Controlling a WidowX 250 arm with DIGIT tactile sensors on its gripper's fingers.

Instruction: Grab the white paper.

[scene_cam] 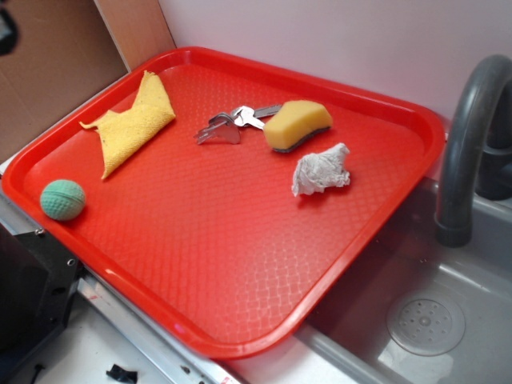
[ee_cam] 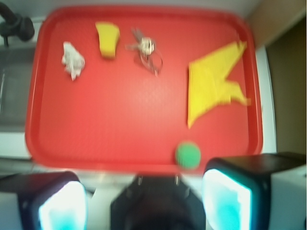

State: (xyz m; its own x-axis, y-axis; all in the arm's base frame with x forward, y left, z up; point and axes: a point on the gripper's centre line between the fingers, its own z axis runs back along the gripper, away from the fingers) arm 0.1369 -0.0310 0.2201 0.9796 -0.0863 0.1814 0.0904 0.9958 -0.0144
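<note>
The gripper (ee_cam: 144,201) fills the lower edge of the wrist view; its two fingers (ee_cam: 62,206) stand spread apart with nothing between them, positioned over the tray's near rim and well clear of all contents.

The white paper (scene_cam: 322,170) lies on the red tray (scene_cam: 240,264), in the half nearest the sink. It is a crumpled, irregular wad resting free on the tray floor. The yellow sponge (scene_cam: 298,126) sits just beside it, with a narrow strip of bare tray between the two. A set of metal keys (scene_cam: 232,125) lies next to the sponge on its far side from the paper. The yellow cloth (scene_cam: 132,122) and the green ball (scene_cam: 62,199) are well apart from the paper, at the opposite end of the tray.

Risk assessment: the grasp has not begun. The paper is probably light and compressible; a closure that lands off-centre is likely to push it aside rather than capture it. An approach offset toward the sponge may pinch the sponge instead. The sink (scene_cam: 432,320) and faucet (scene_cam: 464,152) border this side of the tray, so a wide approach risks contact.
</note>
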